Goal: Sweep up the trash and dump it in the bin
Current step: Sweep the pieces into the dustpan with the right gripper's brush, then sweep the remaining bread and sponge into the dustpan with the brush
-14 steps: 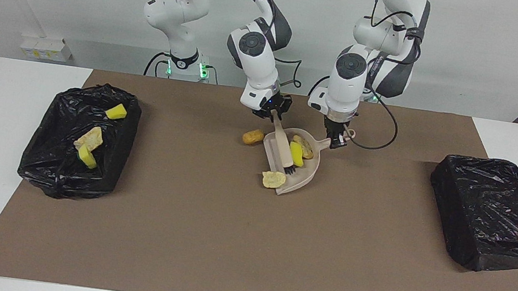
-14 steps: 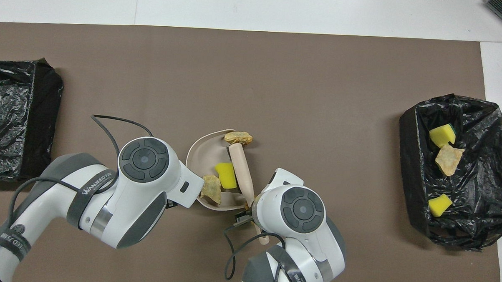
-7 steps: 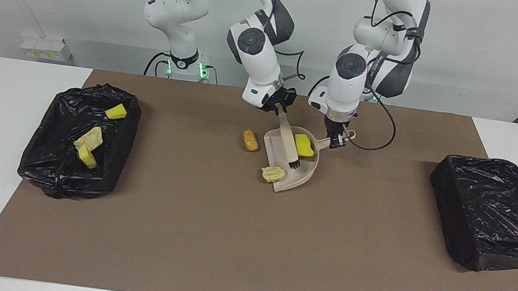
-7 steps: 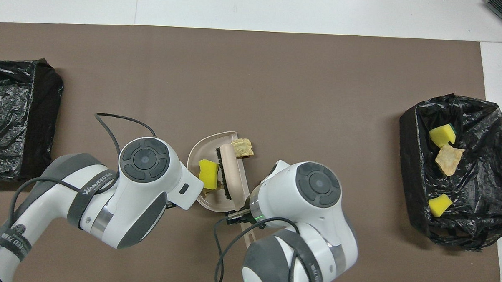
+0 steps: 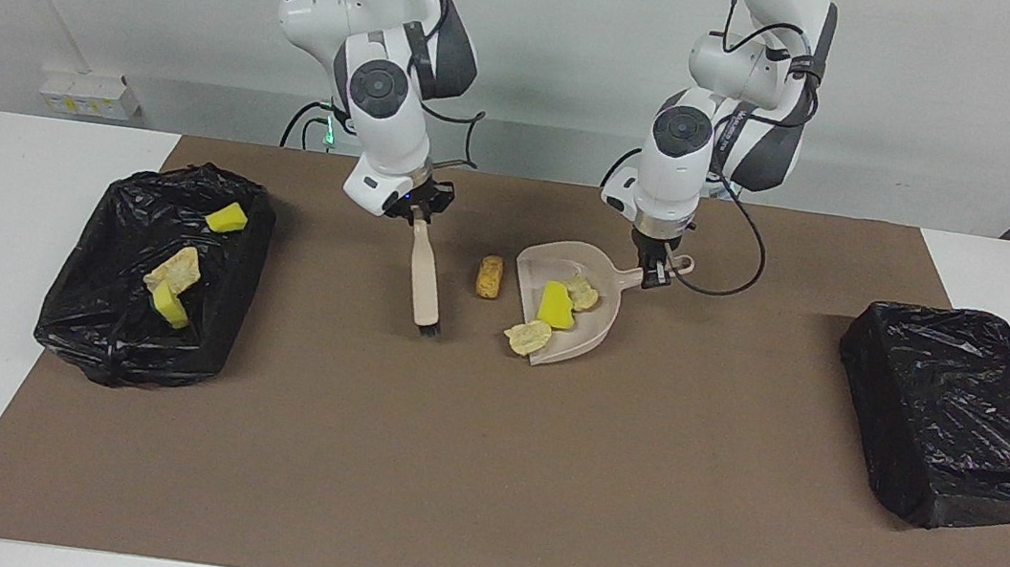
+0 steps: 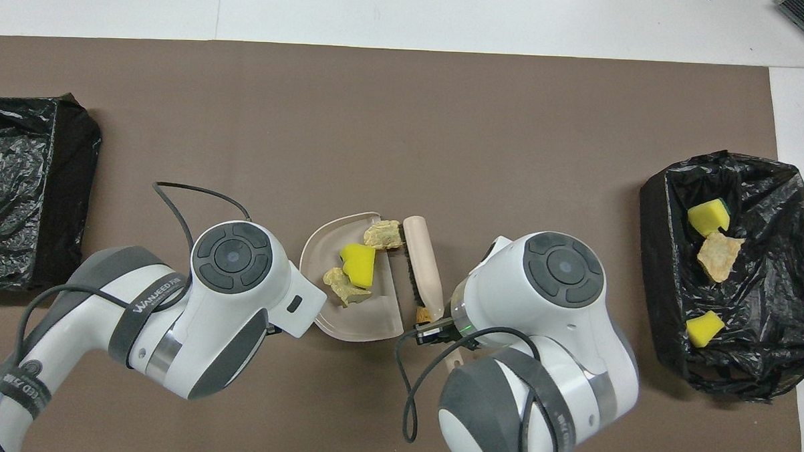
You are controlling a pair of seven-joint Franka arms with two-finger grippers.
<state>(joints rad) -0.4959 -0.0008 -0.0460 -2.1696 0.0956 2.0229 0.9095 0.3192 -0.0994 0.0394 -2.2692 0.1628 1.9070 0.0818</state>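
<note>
My left gripper (image 5: 658, 271) is shut on the handle of the beige dustpan (image 5: 593, 328), which rests on the brown mat. In the pan lie a yellow sponge piece (image 5: 554, 304) (image 6: 358, 264) and a beige chunk (image 5: 582, 291) (image 6: 341, 287). Another beige chunk (image 5: 528, 334) (image 6: 383, 233) sits at the pan's lip. An orange-tan piece (image 5: 489, 276) lies on the mat between the pan and the brush. My right gripper (image 5: 415, 207) is shut on the beige brush (image 5: 425, 278) (image 6: 424, 267), bristles down beside the pan, toward the right arm's end.
An open bin (image 5: 122, 342) (image 6: 648, 261) lined with a black bag stands at the right arm's end, holding two yellow pieces and a beige one. A box wrapped in black plastic (image 5: 961, 412) (image 6: 22, 186) stands at the left arm's end.
My right gripper has carried the brush out of the dustpan toward the right arm's end. The yellow and beige pieces shifted inside the pan. The left gripper kept hold of the handle.
</note>
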